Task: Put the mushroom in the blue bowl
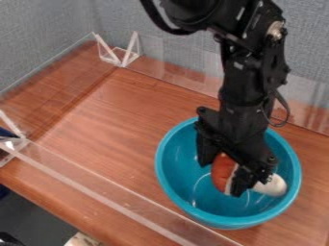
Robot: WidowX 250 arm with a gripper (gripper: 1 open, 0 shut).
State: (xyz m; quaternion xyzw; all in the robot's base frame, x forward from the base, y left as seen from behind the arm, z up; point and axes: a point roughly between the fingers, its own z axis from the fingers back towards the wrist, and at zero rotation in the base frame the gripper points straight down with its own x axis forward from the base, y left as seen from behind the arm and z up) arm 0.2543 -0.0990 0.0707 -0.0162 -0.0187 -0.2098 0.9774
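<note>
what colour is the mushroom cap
Red-orange, on the mushroom inside the blue bowl; only camera view.

Blue bowl (190, 184): glossy, smooth plastic. Table (103, 106): polished reddish wood grain. Perimeter barrier (77, 183): clear acrylic. Gripper (237, 176): matt black.

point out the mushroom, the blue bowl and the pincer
mushroom (229, 174), camera view, red-orange cap between the fingers
blue bowl (176, 169), camera view, bare left inner wall
pincer (237, 181), camera view, midway between its fingertips

One mushroom (233, 175), one blue bowl (180, 173), one claw (240, 176), one wooden table (115, 106).
</note>
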